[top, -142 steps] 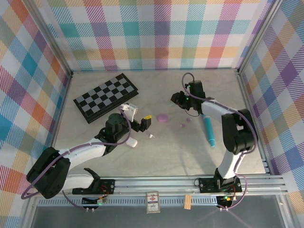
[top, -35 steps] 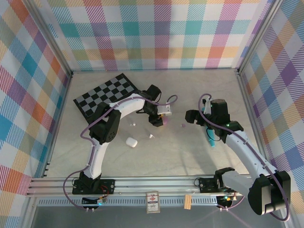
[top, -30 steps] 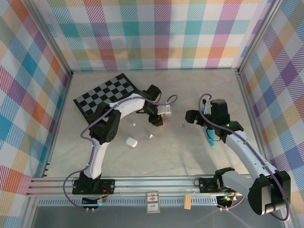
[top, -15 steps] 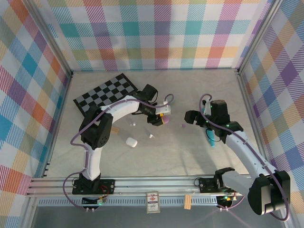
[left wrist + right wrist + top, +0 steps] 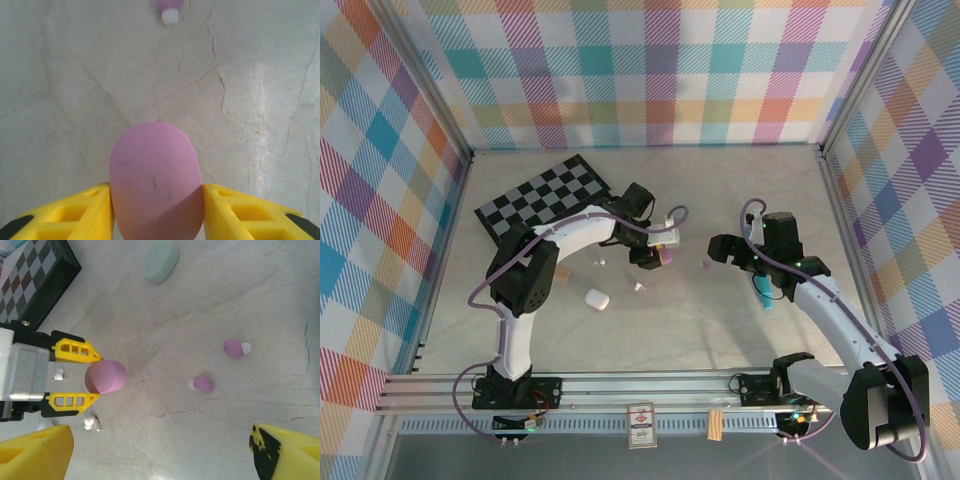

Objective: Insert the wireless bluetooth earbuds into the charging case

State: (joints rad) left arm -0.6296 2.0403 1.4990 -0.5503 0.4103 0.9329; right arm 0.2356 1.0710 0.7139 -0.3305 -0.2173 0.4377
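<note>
Purple case (image 5: 155, 172): a smooth pebble, its lid apparently shut, pinched across its flanks by the left gripper (image 5: 156, 192). The yellow fingers (image 5: 75, 215) are closed down to the case's width. I cannot tell whether it rests on the table (image 5: 660, 340).
Right gripper (image 5: 162, 435): spread wide with nothing between its fingers, at 3 o'clock of the case in the top view.
Purple earbuds: one purple bud (image 5: 201, 384) and its twin (image 5: 235, 347) lie loose on the marble, close together, at 3 o'clock of the case in the right wrist view. Neither is in the case.
White earbuds: one white bud (image 5: 91, 422) lies at 6 o'clock of the case, another (image 5: 58, 373) close by the left gripper's fingers.
Slip risk: the case is rounded and glossy, so a tighter squeeze or a pry at the lid is likely to pop it out.
Scatter risk: the buds are tiny and rounded. A wide finger coming down off-centre would probably flick one away.
Clash risk: both grippers face each other across the purple buds, so a reach from either side could meet the other.
Edges: the chessboard (image 5: 545, 195) at 10 o'clock, the white case (image 5: 596, 298) at 7 o'clock, the mint case (image 5: 160, 262) at 1 o'clock in the right wrist view, and the teal pen (image 5: 763, 290) under the right forearm.
Open room: bare marble at 12 o'clock and at 6 o'clock of the case in the top view.
</note>
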